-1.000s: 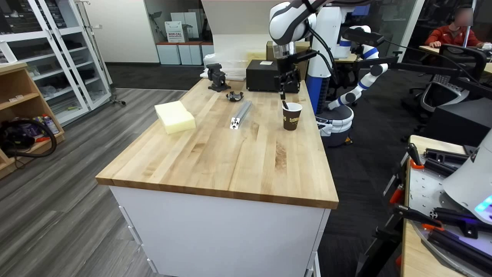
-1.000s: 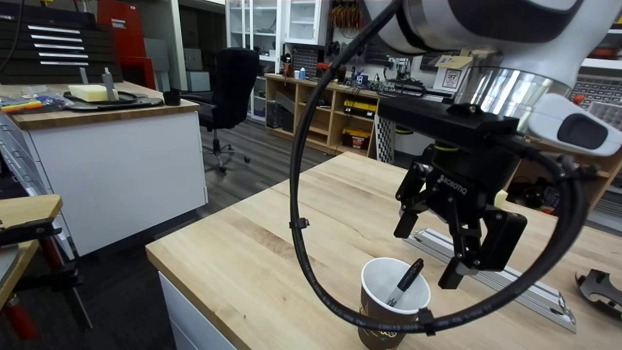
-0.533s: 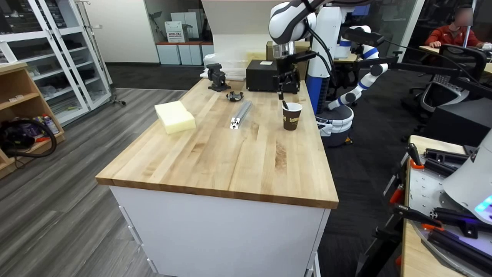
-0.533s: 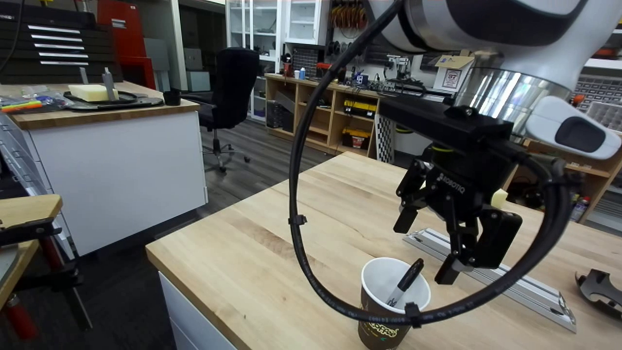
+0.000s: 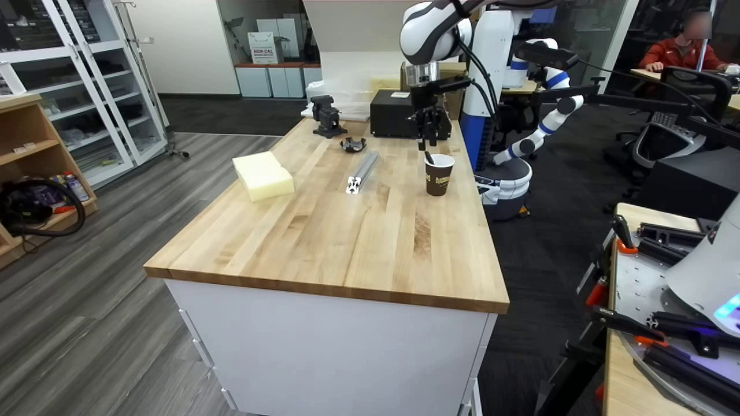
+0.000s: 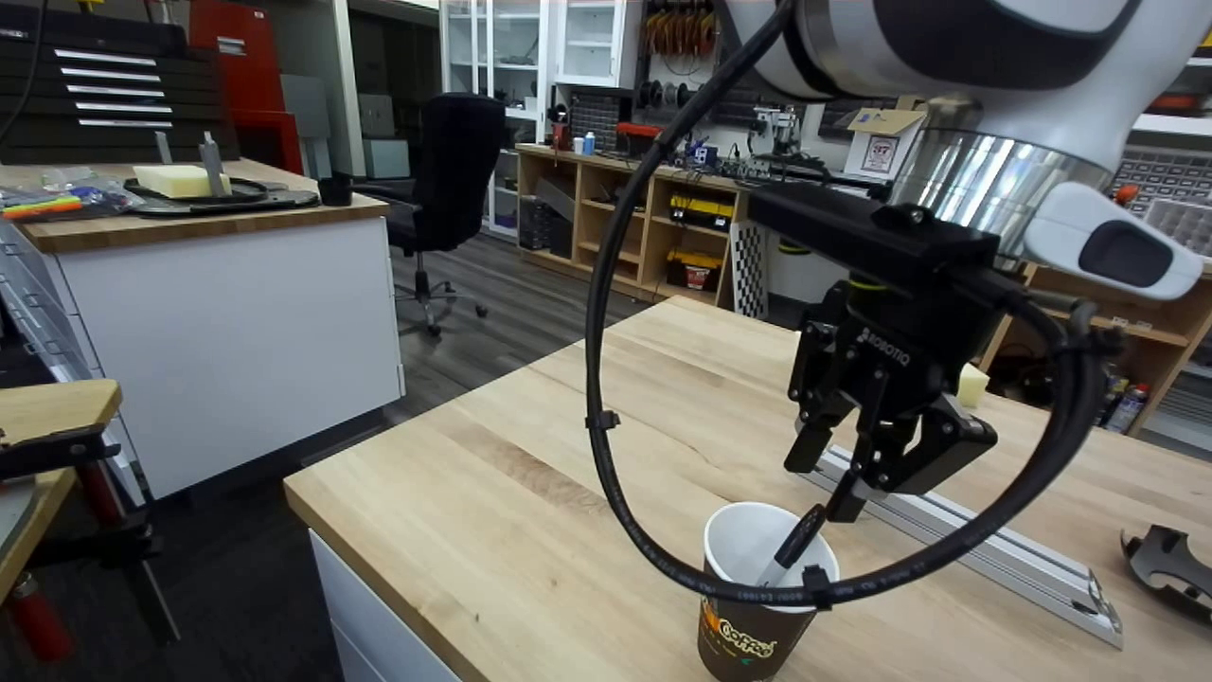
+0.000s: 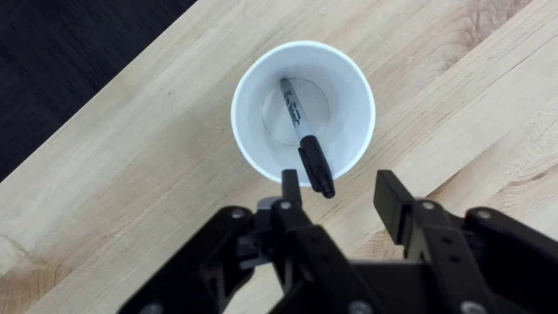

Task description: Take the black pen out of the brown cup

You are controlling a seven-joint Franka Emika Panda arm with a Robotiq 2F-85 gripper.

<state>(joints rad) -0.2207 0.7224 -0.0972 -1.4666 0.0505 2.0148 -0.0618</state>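
Observation:
The brown cup (image 6: pixel 743 642) stands upright near the table's edge, its white inside (image 7: pixel 348 100) showing in the wrist view. Leaning in it is the black pen (image 7: pixel 317 163), grey barrel down, black cap poking past the rim. In both exterior views the pen (image 6: pixel 800 538) keeps the same slant, the cup (image 5: pixel 439 184) below it. My gripper (image 7: pixel 337 175) is part-way open, pointing down, just above the cap's end. From the wrist, that end appears in the gap, nearer the left finger (image 7: pixel 290 185) and apart from both. The fingertips of the gripper (image 6: pixel 824 485) hold nothing.
Beside the cup lies a silver metal bar (image 6: pixel 985 559), with a black curved piece (image 6: pixel 1172 568) beyond. A black box (image 5: pixel 396 118), a black vise (image 5: pixel 328 117) and a pale yellow block (image 5: pixel 263 177) share the table. The arm's cable (image 6: pixel 606 483) loops past the cup.
The gripper's jaws have drawn closer together, from wide to part-way. The arm has shifted only slightly, its cable swinging a little. Pen and cup have stayed put.

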